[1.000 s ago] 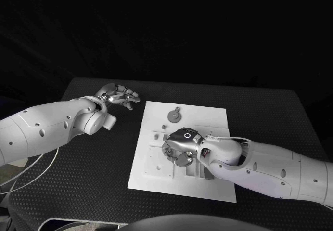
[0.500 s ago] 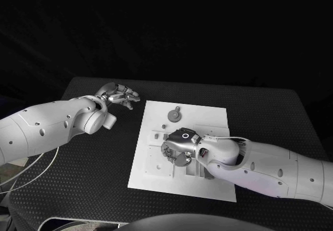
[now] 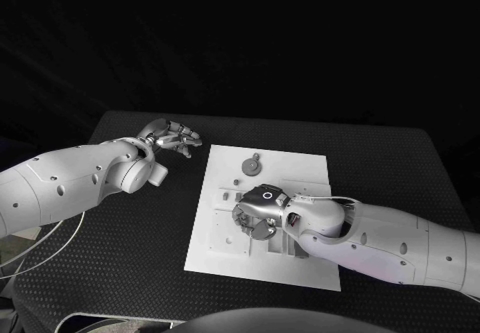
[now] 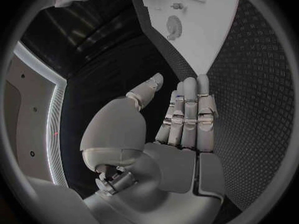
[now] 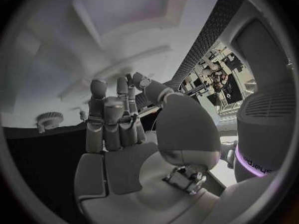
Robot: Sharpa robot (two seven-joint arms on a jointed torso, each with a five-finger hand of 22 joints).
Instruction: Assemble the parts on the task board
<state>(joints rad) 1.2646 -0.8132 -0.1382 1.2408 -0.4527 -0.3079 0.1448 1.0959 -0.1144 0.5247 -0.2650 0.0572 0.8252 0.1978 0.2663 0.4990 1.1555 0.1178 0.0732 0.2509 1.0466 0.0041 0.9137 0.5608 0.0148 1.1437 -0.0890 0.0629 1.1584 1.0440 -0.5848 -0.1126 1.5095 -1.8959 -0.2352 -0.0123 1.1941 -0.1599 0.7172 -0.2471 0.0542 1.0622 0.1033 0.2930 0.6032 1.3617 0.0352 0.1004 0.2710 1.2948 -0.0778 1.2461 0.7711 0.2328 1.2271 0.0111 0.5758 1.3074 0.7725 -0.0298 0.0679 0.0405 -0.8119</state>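
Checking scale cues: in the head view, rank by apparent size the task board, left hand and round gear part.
1. Task board
2. Left hand
3. Gear part, though the hand's height above the table may enlarge it.

Table (image 3: 130, 236): black, matt, with a fine woven, dimpled texture. Task board (image 3: 300, 170): smooth matt white plate, looks like plastic. Grey gear-like part (image 3: 252, 166), upper middle of board: dull finish. Both hands, left (image 3: 170, 137) and right (image 3: 258, 214): silvery metal, satin sheen. Arm shells: smooth glossy white plastic.
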